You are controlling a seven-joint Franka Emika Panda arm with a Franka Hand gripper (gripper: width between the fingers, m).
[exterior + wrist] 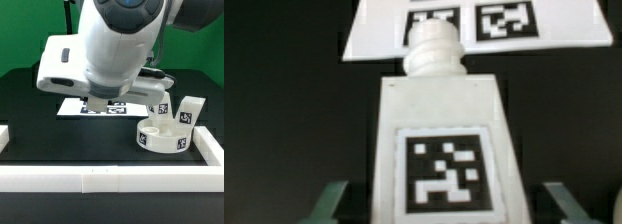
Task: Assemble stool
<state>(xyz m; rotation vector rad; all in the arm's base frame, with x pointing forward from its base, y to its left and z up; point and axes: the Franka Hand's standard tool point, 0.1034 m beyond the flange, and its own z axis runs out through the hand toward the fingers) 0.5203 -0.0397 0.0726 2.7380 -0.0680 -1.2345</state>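
Note:
The wrist view is filled by a white stool leg (441, 130) with a black-and-white tag on its face. Its ribbed peg end points toward the marker board (455, 25). My gripper (448, 205) is shut on this leg, with one dark finger (335, 202) showing on each side of it. In the exterior view the arm's white wrist hides the gripper, and the held leg shows below the wrist, above the marker board (100, 107). At the exterior view's right the round stool seat (165, 140) lies on the black table, and two tagged legs (160, 108) (188, 112) stand up from it.
A long white border rail (110, 180) runs along the table's front. Another rail (212, 148) runs along the exterior view's right, and a short piece (5, 135) lies at its left. The table surface is black cloth.

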